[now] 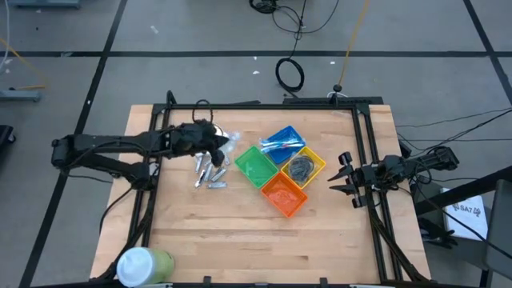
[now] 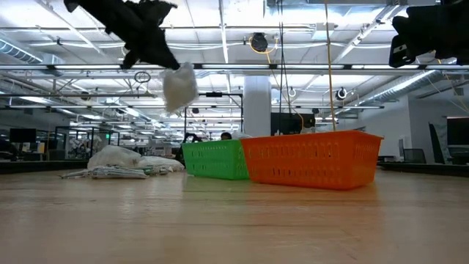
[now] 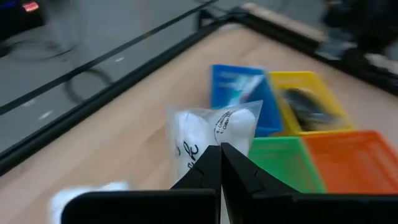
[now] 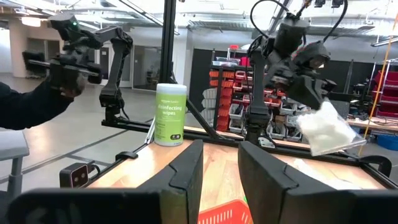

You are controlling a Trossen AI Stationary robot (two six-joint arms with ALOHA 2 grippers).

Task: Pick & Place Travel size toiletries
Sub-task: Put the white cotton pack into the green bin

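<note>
My left gripper (image 3: 221,163) is shut on a clear packet of white lumps (image 3: 214,129) and hangs in the air with it between the pile and the bins (image 1: 214,144). In the low view the packet (image 2: 179,86) dangles well above the table. More white packets (image 2: 117,160) and short silver pieces (image 1: 208,174) lie on the wood to the left of the green bin (image 1: 254,165). The blue bin (image 1: 282,140) holds blue-and-white sticks, and the yellow bin (image 1: 302,166) holds dark wads. My right gripper (image 1: 342,178) waits mostly shut at the table's right edge. My left gripper pinches the packet's clear plastic edge (image 3: 208,152) between its two shut fingers. The packet is lifted clear and hangs below the fingers (image 2: 150,44), tilted; one layer or several, I cannot tell.
The four bins form a diamond at mid-table, the orange bin (image 1: 284,194) nearest the near edge. A green-and-white wipes cylinder (image 1: 144,264) lies at the near left corner. Bare wood stretches along the near side. Black frame rails border the table.
</note>
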